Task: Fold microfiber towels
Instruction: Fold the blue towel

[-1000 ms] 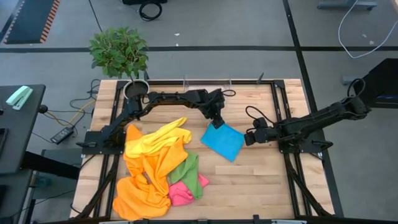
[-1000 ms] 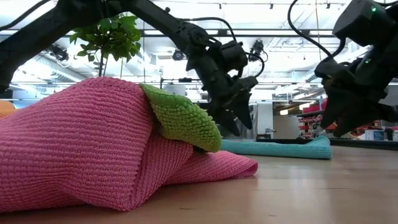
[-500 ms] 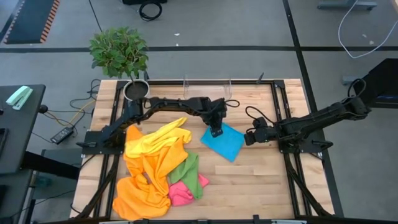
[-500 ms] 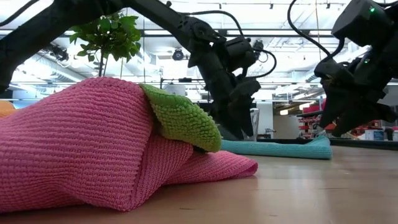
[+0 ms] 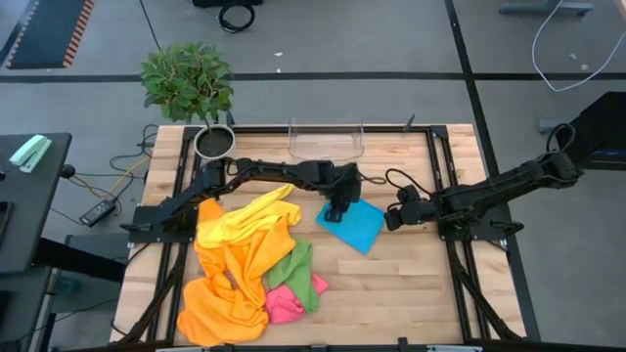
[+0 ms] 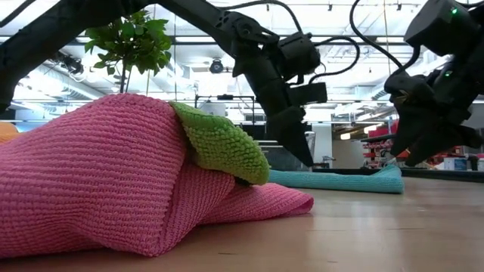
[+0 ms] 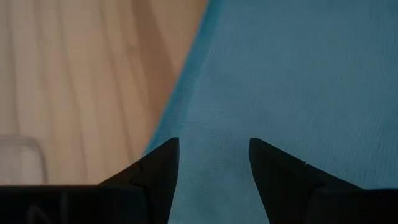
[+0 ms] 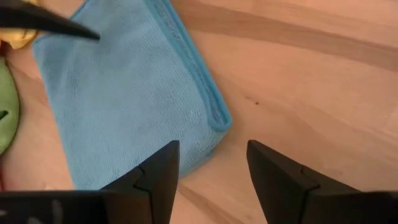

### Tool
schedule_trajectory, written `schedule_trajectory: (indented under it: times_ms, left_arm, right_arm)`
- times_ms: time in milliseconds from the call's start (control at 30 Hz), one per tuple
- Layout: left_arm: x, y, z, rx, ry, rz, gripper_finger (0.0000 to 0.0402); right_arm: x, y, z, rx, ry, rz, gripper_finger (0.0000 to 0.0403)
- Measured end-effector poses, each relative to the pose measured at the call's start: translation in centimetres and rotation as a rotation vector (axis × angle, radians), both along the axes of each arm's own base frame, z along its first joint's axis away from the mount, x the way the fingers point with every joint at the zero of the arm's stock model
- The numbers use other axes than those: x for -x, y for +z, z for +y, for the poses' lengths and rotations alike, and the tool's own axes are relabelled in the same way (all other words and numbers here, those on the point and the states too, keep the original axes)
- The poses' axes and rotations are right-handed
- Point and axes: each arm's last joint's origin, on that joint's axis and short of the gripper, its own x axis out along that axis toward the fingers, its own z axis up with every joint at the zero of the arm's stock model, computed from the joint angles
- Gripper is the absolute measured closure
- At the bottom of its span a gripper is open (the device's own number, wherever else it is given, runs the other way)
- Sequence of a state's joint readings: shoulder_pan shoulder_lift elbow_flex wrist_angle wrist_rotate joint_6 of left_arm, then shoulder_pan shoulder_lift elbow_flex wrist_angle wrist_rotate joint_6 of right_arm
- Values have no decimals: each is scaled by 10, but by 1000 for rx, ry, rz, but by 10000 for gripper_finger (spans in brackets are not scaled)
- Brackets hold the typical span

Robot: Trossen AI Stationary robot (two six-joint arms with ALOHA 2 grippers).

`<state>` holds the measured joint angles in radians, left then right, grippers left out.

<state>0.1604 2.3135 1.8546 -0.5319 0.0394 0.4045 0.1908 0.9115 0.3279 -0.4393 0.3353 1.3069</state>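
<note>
The blue towel point(image 5: 358, 226) lies folded and flat on the table's middle; it also shows in the low view point(image 6: 348, 181). My left gripper point(image 5: 336, 209) stands open over its far left part, fingers slanting down, with blue cloth point(image 7: 298, 74) filling the view between them. My right gripper point(image 5: 394, 217) waits open just right of the towel, above bare wood, looking at the towel's right corner point(image 8: 217, 121). Orange point(image 5: 230, 284), yellow point(image 5: 249, 220), green point(image 5: 298, 269) and pink point(image 5: 284, 303) towels lie heaped at the near left. My left gripper's open fingertips point(image 7: 169, 149) stand close over the blue towel near its left edge point(image 7: 180, 93), slanting down from the far left. I cannot tell whether they touch the cloth.
A clear plastic bin point(image 5: 326, 140) stands at the table's far edge. A potted plant point(image 5: 186, 83) stands at the far left corner. In the low view the pink towel point(image 6: 98, 181) and green towel point(image 6: 219, 143) fill the left foreground. Bare wood point(image 5: 391, 284) lies near and right of the blue towel.
My left gripper has swung from the blue towel's far corner toward the table's near edge, onto the towel's far left part, and has rolled about its own axis. The blue towel lies as before.
</note>
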Motion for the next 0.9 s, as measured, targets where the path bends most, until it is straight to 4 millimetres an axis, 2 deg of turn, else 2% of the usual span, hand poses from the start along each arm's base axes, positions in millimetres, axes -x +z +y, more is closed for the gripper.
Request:
schedule_trajectory:
  times_ms: [133,233,533,700,900]
  left_arm:
    - [1,8,20,103,-12,-45,198]
    - [4,7,30,101,-25,-40,200]
    - [6,6,29,-41,-104,9,200]
    - [10,-14,41,-24,-78,83,201]
    - [3,-20,40,-56,-51,52,201]
  right_arm:
    - [0,0,2,-11,-2,-4,207]
    - [0,0,2,-12,-2,-5,207]
    - [0,0,2,-12,-17,-9,207]
    - [0,0,2,-26,-37,-17,207]
    - [-2,-2,1,-29,-110,-34,207]
